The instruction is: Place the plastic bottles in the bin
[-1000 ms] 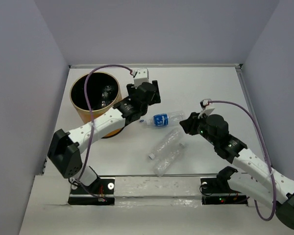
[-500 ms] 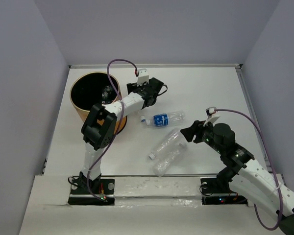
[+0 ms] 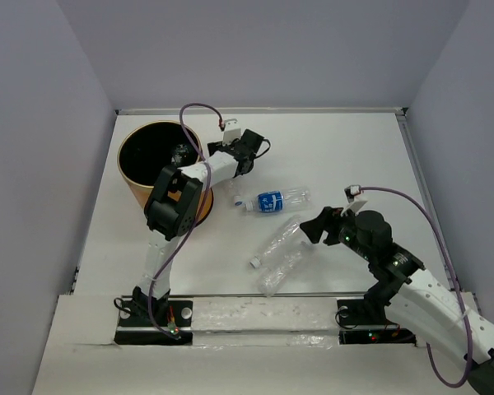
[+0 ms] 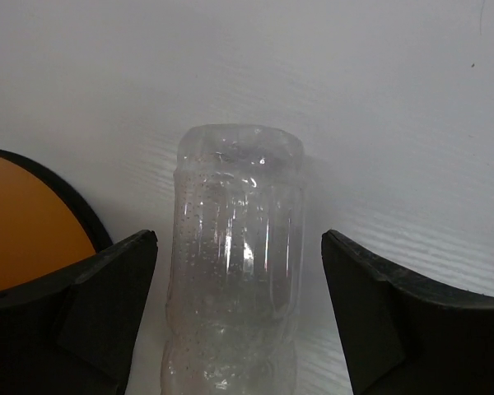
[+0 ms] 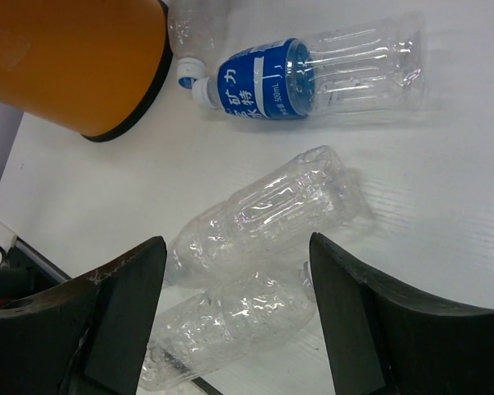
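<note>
The orange bin (image 3: 152, 156) stands at the back left, with a clear bottle (image 3: 179, 152) showing inside it. My left gripper (image 3: 255, 148) is open just right of the bin. In the left wrist view its fingers (image 4: 107, 288) stand apart on either side of a clear bottle (image 4: 235, 247) lying on the table, without touching it. The blue-label bottle (image 3: 272, 200) lies mid-table. Two clear bottles (image 3: 281, 239) (image 3: 284, 267) lie side by side nearer the front. My right gripper (image 3: 313, 226) is open and empty above those two (image 5: 263, 206).
The bin's orange wall (image 5: 74, 58) fills the upper left of the right wrist view, close to the blue-label bottle's cap (image 5: 193, 82). A low white rim (image 3: 255, 110) bounds the table at the back, and grey walls stand on both sides.
My left arm has reached forward and down, with its gripper staying just right of the bin. My right gripper has drawn back towards the front, away from the blue-label bottle, over the two clear bottles.
</note>
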You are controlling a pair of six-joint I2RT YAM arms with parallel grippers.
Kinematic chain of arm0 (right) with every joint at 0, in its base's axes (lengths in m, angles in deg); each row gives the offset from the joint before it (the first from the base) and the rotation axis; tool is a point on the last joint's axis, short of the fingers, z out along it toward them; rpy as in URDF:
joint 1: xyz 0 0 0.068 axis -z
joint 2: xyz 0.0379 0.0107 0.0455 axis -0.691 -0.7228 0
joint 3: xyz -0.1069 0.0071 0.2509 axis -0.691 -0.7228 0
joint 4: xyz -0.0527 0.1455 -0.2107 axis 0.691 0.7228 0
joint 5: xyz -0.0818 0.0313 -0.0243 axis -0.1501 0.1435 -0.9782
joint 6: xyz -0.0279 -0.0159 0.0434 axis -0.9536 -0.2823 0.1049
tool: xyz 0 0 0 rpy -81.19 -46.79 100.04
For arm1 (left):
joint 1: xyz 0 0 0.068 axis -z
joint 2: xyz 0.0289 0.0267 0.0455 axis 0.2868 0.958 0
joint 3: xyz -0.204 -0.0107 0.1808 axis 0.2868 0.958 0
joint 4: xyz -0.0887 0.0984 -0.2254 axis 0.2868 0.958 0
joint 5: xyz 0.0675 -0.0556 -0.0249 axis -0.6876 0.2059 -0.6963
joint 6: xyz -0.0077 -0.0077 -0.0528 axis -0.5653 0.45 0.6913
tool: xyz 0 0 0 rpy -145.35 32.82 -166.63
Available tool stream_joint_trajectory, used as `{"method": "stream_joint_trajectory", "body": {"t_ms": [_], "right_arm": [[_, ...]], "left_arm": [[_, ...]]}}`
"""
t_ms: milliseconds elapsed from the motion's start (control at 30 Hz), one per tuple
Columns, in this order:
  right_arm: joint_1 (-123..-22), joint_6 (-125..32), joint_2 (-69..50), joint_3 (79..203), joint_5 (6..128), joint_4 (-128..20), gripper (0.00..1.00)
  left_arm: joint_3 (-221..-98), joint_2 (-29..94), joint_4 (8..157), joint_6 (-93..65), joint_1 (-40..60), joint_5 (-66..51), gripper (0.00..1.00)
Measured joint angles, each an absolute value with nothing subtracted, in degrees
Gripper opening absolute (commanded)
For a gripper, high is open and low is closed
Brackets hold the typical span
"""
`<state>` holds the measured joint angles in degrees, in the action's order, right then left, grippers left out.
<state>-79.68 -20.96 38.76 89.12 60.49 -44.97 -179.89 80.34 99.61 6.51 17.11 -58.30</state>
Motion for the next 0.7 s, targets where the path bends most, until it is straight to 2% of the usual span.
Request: {"method": "stream_joint_trajectory", "body": {"t_ms": [67, 100, 233, 467, 700], "right_arm": [[-79.7, -20.8, 38.1, 89.1, 60.6, -45.0, 0.81], [-79.7, -20.7, 37.6, 89.1, 60.6, -45.0, 0.86], [-79.7, -20.5, 33.7, 90.0, 58.5, -44.3, 0.94], [-79.7, -18.9, 20.6, 97.1, 52.8, -43.5, 0.96], [-79.7, -18.8, 8.6, 103.6, 49.4, -45.6, 0.92]], "left_arm": [[-179.9, 80.9, 98.8, 6.3, 16.2, -56.7, 0.89], [-179.9, 81.1, 98.3, 6.2, 15.7, -55.6, 0.84], [-179.6, 81.1, 95.9, 5.8, 14.4, -53.0, 0.71], [-177.2, 79.9, 91.1, 4.8, 14.3, -49.1, 0.57], [-169.4, 68.6, 86.0, 2.6, 16.7, -45.1, 0.47]]}}
